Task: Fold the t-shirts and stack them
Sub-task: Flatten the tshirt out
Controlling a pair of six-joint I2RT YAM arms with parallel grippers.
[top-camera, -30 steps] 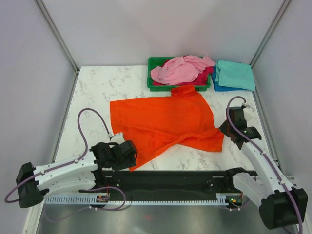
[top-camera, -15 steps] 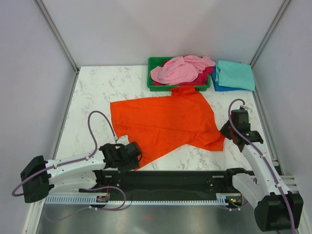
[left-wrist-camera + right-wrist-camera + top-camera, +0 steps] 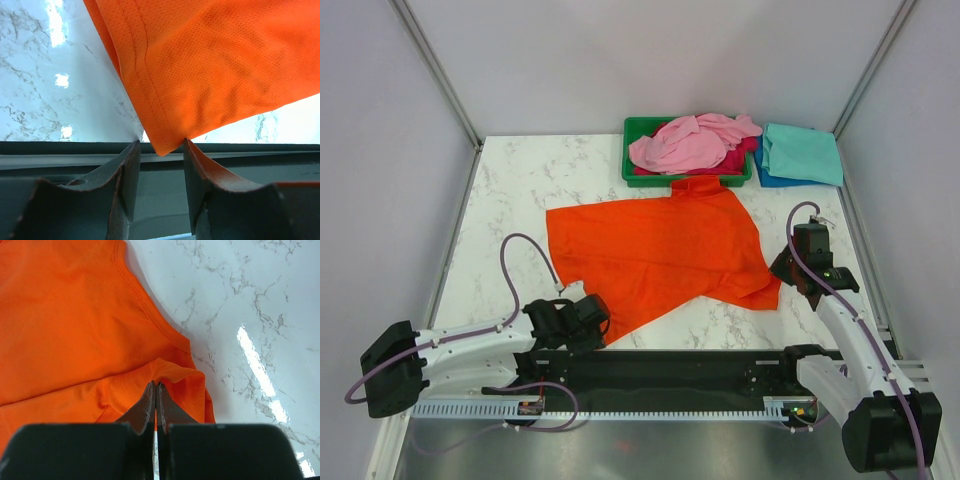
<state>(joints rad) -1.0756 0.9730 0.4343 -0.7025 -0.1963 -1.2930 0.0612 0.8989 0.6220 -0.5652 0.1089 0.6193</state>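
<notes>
**Left hand narrows around the shirt's near corner**

Over the last second the left hand (image 3: 582, 318) has slid in to the near corner of the orange t-shirt (image 3: 660, 250). Its fingers have drawn closer but stand apart, the corner's tip between them. The right hand (image 3: 788, 268) stays pressed together on a raised fold at the shirt's right edge.

The shirt lies spread on the white marbled bench (image 3: 520, 190), just in front of the green tray (image 3: 636, 130), its collar at the tray's near wall. In the tray, a pink t-shirt (image 3: 685, 145) is heaped over a magenta t-shirt (image 3: 738, 158). Just right of the tray, a teal t-shirt (image 3: 805, 152) lies folded on a blue t-shirt (image 3: 765, 178). Pale walls (image 3: 650, 60) and metal corner posts (image 3: 440, 75) rise behind the tray.
</notes>
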